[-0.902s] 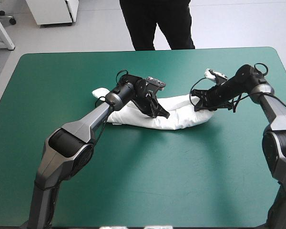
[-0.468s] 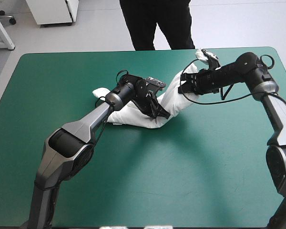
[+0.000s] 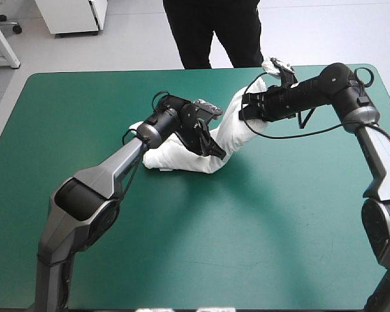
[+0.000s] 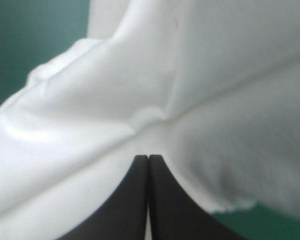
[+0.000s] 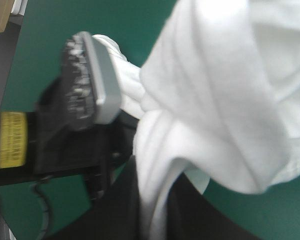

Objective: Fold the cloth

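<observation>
The white T-shirt [image 3: 182,156] lies as a long folded bundle on the teal-green cover, its right end lifted off the table. My left gripper [image 3: 216,151] is rising off the bundle's middle, fingers shut in a pointed arch above the T-shirt [image 4: 155,85]. My right gripper [image 3: 246,110] is shut on the T-shirt's raised right end, and holds it above the table toward the far edge. In the right wrist view the T-shirt [image 5: 215,100] hangs between the black fingers [image 5: 117,210], and the left gripper shows just beyond.
A small white end of the T-shirt shows near the table's far edge, sticking up out of the right gripper. Bare teal-green cover [image 3: 247,234] stretches across the near half and the left side.
My right gripper has lifted the T-shirt's right end and carried it left and toward the far edge. The bundle now bends up at my left gripper, which has risen a little.
</observation>
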You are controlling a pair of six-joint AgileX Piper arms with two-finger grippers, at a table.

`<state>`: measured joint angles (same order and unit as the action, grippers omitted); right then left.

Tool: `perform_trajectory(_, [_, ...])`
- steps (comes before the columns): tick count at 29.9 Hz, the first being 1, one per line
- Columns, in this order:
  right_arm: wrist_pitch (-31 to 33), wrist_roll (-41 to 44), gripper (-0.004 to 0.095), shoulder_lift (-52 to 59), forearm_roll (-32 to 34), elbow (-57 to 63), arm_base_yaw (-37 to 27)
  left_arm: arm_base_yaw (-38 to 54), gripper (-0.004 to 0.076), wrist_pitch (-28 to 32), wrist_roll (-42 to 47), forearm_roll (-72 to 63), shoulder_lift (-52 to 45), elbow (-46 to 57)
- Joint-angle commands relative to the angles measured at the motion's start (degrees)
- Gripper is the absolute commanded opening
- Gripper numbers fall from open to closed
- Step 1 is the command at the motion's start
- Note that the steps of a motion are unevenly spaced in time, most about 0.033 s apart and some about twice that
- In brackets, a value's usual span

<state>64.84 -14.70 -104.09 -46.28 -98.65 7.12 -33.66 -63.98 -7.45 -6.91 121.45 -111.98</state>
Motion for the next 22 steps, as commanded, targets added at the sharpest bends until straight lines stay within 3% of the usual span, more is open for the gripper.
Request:
perform_trajectory(1, [-1.4,-0.3,-0.0015,3.6,-2.9,-2.1,-0.2,0.7,-0.0009,-4.8,0.8,4.8,-10.8,-1.6])
perform_trajectory(13, [-2.4,-0.8,-0.0015,3.4,-1.2,-2.1,1.2,5.8,-0.0009,-9.8,1.9,5.7,-32.6,2.2])
perform_trajectory(17, [-4.9,-0.8,-0.0015,2.7,1.1,-2.1,5.4,5.8,-0.0009,-9.8,1.9,1.6,-40.2,9.1])
perform_trajectory(22, [-12.2,-0.8,-0.0015,1.1,4.0,-2.2,12.7,5.8,-0.0009,-9.8,1.9,-1.4,-48.4,17.2])
